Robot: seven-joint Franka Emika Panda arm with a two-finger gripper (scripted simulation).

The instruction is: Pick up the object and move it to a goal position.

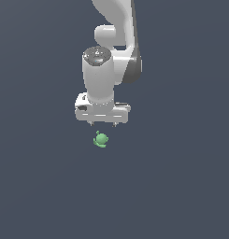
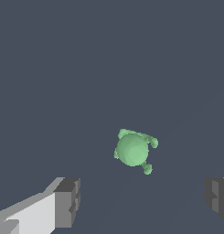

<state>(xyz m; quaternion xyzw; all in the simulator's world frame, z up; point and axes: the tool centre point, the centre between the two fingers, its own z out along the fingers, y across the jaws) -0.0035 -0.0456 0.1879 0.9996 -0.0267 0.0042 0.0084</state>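
Observation:
The object (image 1: pixel 101 139) is a small matte green ball with thin, knob-ended green limbs sticking out from it. It lies on the dark grey surface just below my gripper in the exterior view. In the wrist view the object (image 2: pixel 133 150) shows ahead of the fingers, apart from both. My gripper (image 1: pixel 102 124) is open and empty, with its two short fingertips (image 1: pixel 90 123) set wide apart. In the wrist view one grey finger (image 2: pixel 66 202) and the other finger (image 2: pixel 217 198) stand far apart, and the gripper (image 2: pixel 141 201) holds nothing.
The white arm (image 1: pixel 111 51) rises from the gripper toward the top of the exterior view. A plain dark grey surface (image 1: pixel 181 186) lies all around the object.

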